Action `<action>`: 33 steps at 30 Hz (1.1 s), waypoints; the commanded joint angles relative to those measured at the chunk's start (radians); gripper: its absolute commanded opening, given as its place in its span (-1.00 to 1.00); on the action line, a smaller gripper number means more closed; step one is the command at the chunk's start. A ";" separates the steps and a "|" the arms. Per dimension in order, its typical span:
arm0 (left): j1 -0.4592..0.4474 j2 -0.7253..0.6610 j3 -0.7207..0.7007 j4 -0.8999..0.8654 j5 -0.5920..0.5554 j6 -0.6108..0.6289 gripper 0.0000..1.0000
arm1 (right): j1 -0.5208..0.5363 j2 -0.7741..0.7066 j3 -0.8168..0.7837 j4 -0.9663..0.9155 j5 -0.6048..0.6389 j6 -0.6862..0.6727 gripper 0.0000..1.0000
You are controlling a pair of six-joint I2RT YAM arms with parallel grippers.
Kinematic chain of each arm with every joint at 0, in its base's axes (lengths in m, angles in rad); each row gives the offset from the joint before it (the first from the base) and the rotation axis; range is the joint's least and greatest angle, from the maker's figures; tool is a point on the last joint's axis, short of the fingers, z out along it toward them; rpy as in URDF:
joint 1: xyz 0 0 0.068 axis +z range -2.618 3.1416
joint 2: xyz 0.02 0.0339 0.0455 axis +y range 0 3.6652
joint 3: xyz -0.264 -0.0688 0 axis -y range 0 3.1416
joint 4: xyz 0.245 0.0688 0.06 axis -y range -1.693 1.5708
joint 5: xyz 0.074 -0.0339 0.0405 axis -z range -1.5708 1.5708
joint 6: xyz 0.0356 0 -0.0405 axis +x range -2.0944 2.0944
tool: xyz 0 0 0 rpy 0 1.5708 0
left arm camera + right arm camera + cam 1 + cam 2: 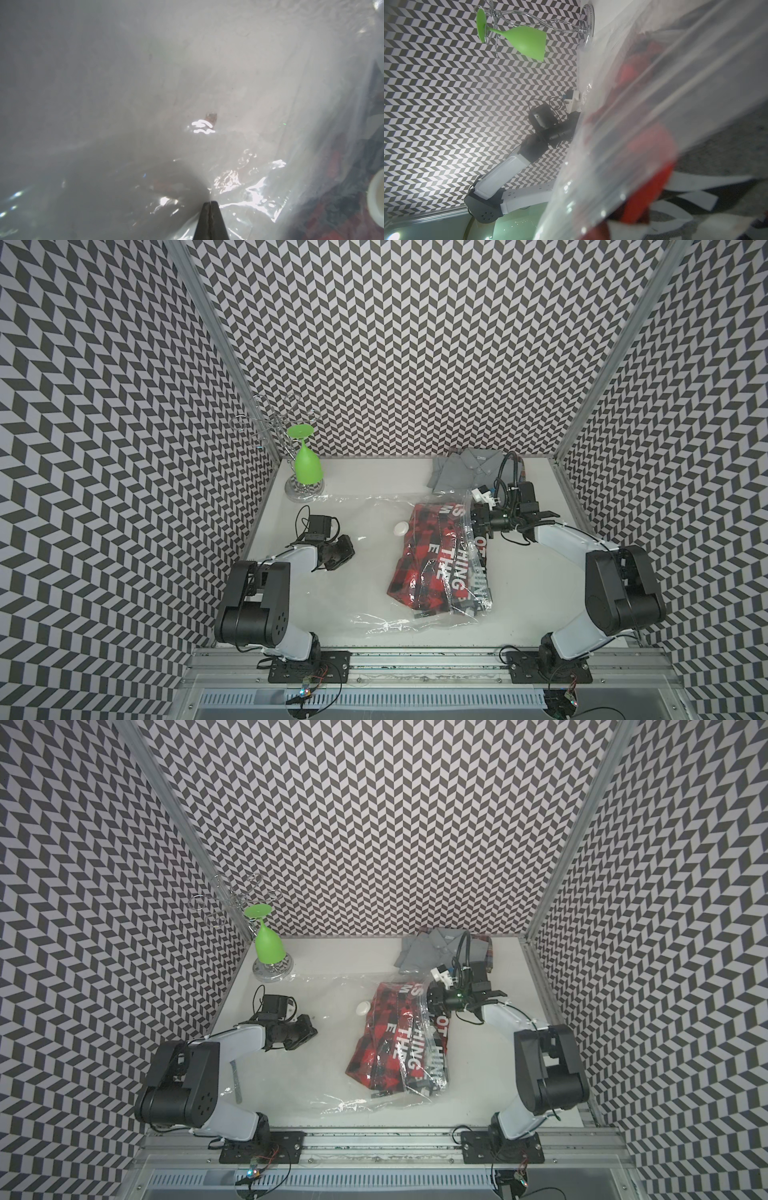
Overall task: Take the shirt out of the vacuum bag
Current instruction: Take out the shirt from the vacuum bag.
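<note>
Found the vacuum bag (374, 616) spread flat over the middle of the bench (374, 477), running from near the left edge to short of the right one. Saw the shirt (428, 564), red-and-black plaid with white lettering, only partly inside, bunched in the bag's right half. Spotted the round white valve (401, 527) just beside the shirt's far-left corner. Judged the shirt's right part already out.

Noted the left gripper (340, 552) pressed shut. Saw its tips together in the left wrist view, with creases in the film fanning out from them. Took that for a pinch on the bag's left end. Noted the right gripper (478, 523) at the bag's far right corner, where the film rose off the bench toward it. Could not see its jaws in its own wrist view, but took them as closed narrow. Could not tell whether on film alone or on cloth too.

Judged the step in hand to be getting at the shirt from the right while anchoring the left. Reckoned it best to hold the left pinch low and firm and to make sure of cloth between the right jaws, not just film. Thought a rightward pull with a slight lift wise. Feared the whole bag sliding along otherwise.

Counted one container in play, the bag, holding only part of the plaid shirt. Saw outside it a grey shirt (457, 470) at the far right corner. Saw a green glass (307, 466) hung upside down on a wire rack (270, 423) at the far left corner.
</note>
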 commanded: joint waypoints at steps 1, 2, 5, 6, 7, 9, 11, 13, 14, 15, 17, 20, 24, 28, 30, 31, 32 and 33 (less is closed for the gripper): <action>0.015 0.063 -0.055 -0.098 -0.092 0.025 -1.00 | -0.002 -0.068 0.054 0.089 -0.084 0.031 -1.00; 0.015 0.065 -0.056 -0.097 -0.091 0.027 -1.00 | -0.004 -0.073 0.054 0.091 -0.084 0.033 -1.00; 0.018 0.074 -0.058 -0.093 -0.090 0.029 -1.00 | -0.008 -0.073 0.036 0.066 -0.075 0.012 -1.00; 0.019 0.077 -0.060 -0.092 -0.088 0.030 -1.00 | -0.012 -0.077 0.025 0.062 -0.073 0.006 -1.00; 0.021 0.077 -0.061 -0.090 -0.089 0.031 -1.00 | -0.019 -0.081 0.010 0.063 -0.070 0.002 -1.00; 0.026 0.074 -0.065 -0.091 -0.089 0.034 -1.00 | -0.030 -0.089 -0.023 0.093 -0.074 0.013 -1.00; 0.031 0.077 -0.064 -0.094 -0.086 0.038 -1.00 | -0.044 -0.085 -0.037 0.095 -0.087 0.003 -1.00; 0.033 0.077 -0.062 -0.097 -0.087 0.042 -1.00 | -0.057 -0.079 -0.042 0.082 -0.093 -0.025 -1.00; 0.033 0.077 -0.062 -0.097 -0.087 0.044 -1.00 | -0.065 -0.074 -0.049 0.081 -0.099 -0.033 -1.00; 0.035 0.078 -0.061 -0.098 -0.086 0.045 -1.00 | -0.072 -0.066 -0.059 0.087 -0.102 -0.034 -1.00; 0.037 0.080 -0.060 -0.099 -0.083 0.047 -1.00 | -0.084 -0.054 -0.081 0.088 -0.102 -0.043 -1.00; 0.038 0.080 -0.060 -0.100 -0.083 0.048 -1.00 | -0.106 -0.041 -0.107 0.062 -0.093 -0.085 -1.00; 0.039 0.080 -0.060 -0.100 -0.082 0.048 -1.00 | -0.152 -0.016 -0.154 0.064 -0.099 -0.112 -1.00; 0.039 0.085 -0.060 -0.098 -0.082 0.049 -1.00 | -0.193 0.017 -0.144 0.022 -0.097 -0.163 -1.00; 0.039 0.085 -0.060 -0.098 -0.081 0.048 -1.00 | -0.207 0.036 -0.110 -0.050 -0.066 -0.217 -1.00; 0.039 0.087 -0.060 -0.098 -0.081 0.049 -1.00 | -0.212 0.047 -0.086 -0.098 -0.048 -0.251 -1.00; 0.039 0.087 -0.060 -0.098 -0.081 0.049 -1.00 | -0.214 0.055 -0.066 -0.135 -0.031 -0.274 -1.00; 0.041 0.088 -0.060 -0.098 -0.081 0.049 -1.00 | -0.217 0.057 -0.053 -0.152 -0.014 -0.281 -1.00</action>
